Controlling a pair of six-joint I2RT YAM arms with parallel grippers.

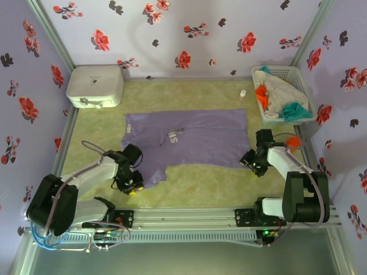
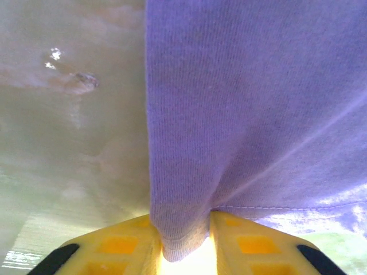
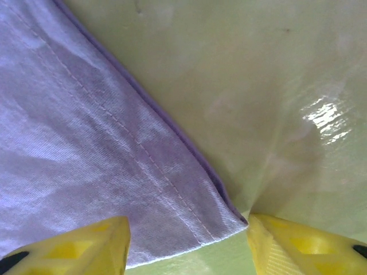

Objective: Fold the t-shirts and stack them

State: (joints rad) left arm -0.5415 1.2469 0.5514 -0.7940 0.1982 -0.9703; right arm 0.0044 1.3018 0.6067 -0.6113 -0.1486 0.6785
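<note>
The lavender-purple t-shirt (image 1: 189,140) lies partly folded on the green mat, white lettering near its middle. My left gripper (image 1: 133,184) is at the shirt's near left corner, its yellow fingers (image 2: 120,243) pinching a fold of purple cloth (image 2: 183,229). My right gripper (image 1: 250,163) stands at the shirt's near right corner; its fingers (image 3: 86,249) are spread wide with the hemmed corner (image 3: 189,223) lying flat between them. Orange, teal and off-white shirts (image 1: 281,97) are heaped in the basket.
A white lattice basket (image 1: 298,77) stands at the back right. A white rounded box (image 1: 94,86) sits at the back left. A small white bottle (image 1: 243,94) stands near the basket. Floral walls close in the mat on three sides.
</note>
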